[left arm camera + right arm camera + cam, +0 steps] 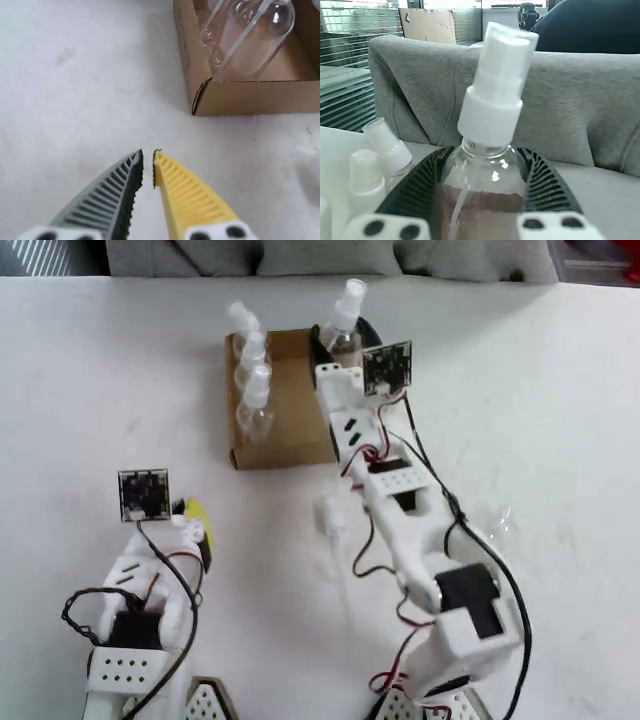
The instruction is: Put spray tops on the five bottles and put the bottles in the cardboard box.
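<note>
My right gripper (pixel 341 343) (pixel 487 170) is shut on a clear bottle (pixel 485 200) with a white spray top (pixel 350 298) (pixel 497 85), held upright above the far right corner of the cardboard box (pixel 290 435). Three capped bottles (pixel 254 390) (pixel 247 40) stand in a row along the box's left wall, and their tops (pixel 375 150) rise beside the held bottle. A loose white spray top with a thin tube lies on the table beside the right arm. My left gripper (pixel 195 523) (pixel 149 156) rests low near the table's front left, shut with nothing in it, short of the box's near corner (pixel 200 97).
A small clear object (pixel 502 524) lies on the table to the right of the right arm. A grey sofa (pixel 580 100) runs along the far table edge. Bare white tabletop (pixel 110 390) spreads left of the box.
</note>
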